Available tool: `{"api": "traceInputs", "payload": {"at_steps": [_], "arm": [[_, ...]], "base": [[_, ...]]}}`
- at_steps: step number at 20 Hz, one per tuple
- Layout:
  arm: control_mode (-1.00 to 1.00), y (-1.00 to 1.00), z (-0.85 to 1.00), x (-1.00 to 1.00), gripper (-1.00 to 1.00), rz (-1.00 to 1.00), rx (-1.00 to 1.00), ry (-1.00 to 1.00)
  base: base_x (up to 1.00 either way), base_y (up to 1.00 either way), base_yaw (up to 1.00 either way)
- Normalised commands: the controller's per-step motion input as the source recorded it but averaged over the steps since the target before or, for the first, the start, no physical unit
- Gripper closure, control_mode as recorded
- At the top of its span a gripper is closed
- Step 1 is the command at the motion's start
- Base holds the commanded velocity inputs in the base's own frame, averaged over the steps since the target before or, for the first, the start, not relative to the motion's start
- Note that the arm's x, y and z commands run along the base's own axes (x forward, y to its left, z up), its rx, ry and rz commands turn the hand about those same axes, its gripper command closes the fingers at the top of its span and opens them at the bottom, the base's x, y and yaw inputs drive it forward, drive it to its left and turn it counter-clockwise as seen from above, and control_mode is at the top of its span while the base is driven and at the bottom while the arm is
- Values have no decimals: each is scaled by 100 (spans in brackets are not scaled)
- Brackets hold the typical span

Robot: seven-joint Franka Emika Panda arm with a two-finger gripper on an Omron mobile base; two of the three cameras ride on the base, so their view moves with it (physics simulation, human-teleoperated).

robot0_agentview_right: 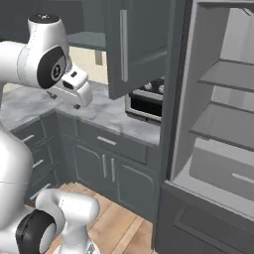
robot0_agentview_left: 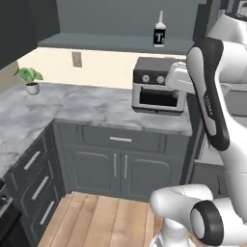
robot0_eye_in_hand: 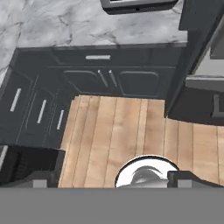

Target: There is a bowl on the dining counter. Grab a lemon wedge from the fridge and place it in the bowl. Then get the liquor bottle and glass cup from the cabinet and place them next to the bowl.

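A rendered kitchen seen from behind a white robot arm. At far left of the left base view, a small potted plant (robot0_agentview_left: 30,79) stands on the grey marble worktop (robot0_agentview_left: 72,103), above blue-grey drawers and cupboard doors. Further right a toaster oven (robot0_agentview_left: 157,90) sits on that worktop, and directly above it the liquor bottle (robot0_agentview_left: 159,31) stands upright on the shelf of the cabinet (robot0_agentview_left: 111,42), whitish with a narrow neck and a black label bearing a white T. The cabinet's door (robot0_agentview_right: 134,44) hangs open, its long silver bar handle showing in the right base view. To the right of it the fridge (robot0_agentview_right: 218,124) stands open, its visible shelves bare. The gripper (robot0_agentview_right: 74,92) is raised beside the cabinet, well apart from the bottle; its two dark tips sit wide apart in the hand view, holding nothing, above the wooden floor (robot0_eye_in_hand: 127,131). The bottle is probably light, rigid, smooth and breakable, and likely to tip if knocked near the top; the body around the label looks the safest place to grasp, rather than the thin neck.
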Motion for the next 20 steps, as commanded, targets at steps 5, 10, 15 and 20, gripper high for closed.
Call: {"api": "traceInputs", "payload": {"at_steps": [5, 10, 15, 20], "arm": [[100, 0, 0, 0, -100, 0, 0, 0], [100, 0, 0, 0, -100, 0, 0, 0], [100, 0, 0, 0, -100, 0, 0, 0], [100, 0, 0, 0, -100, 0, 0, 0]], "base": [[91, 58, -37], [100, 22, -32], [99, 2, -27], [82, 14, -30]]}}
